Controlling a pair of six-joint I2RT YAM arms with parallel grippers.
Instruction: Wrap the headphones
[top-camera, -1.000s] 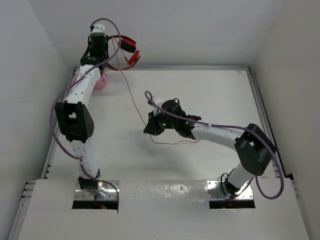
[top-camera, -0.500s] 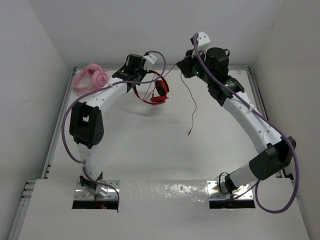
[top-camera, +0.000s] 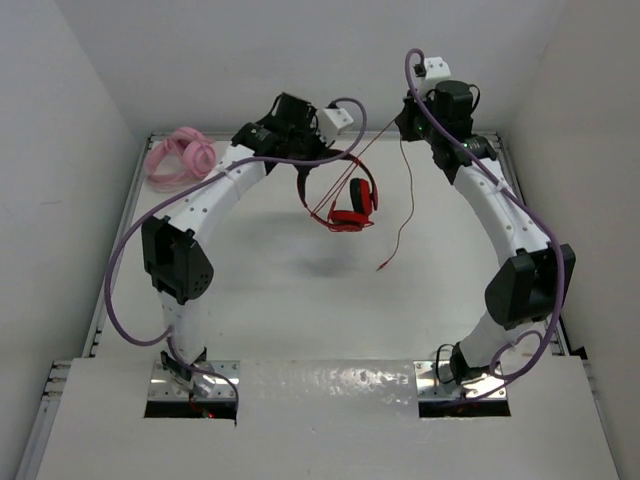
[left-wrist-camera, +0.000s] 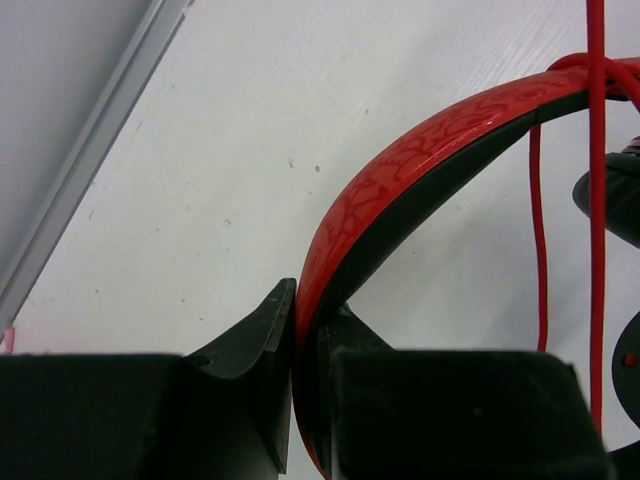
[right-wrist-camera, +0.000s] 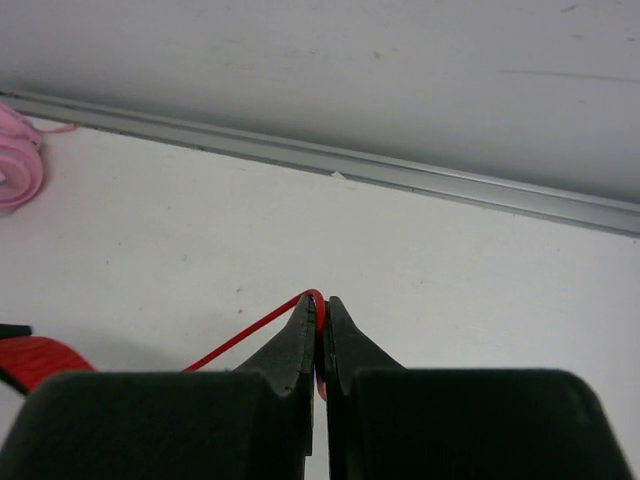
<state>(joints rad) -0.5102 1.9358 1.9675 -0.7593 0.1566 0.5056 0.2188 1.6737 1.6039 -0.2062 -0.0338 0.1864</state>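
Top view: I have the headphones (top-camera: 348, 205) hanging over the table's (top-camera: 250, 295) far middle from the left gripper (top-camera: 303, 168). The cable (top-camera: 405, 200) rises to the right gripper (top-camera: 407, 125) near the far right corner, its tail dangling.
Left wrist: jaws clenched on the headband (left-wrist-camera: 400, 180).
Right wrist: jaws pinch the cable.
My read: about one turn is on the band, and most of the cable is left to wrap.
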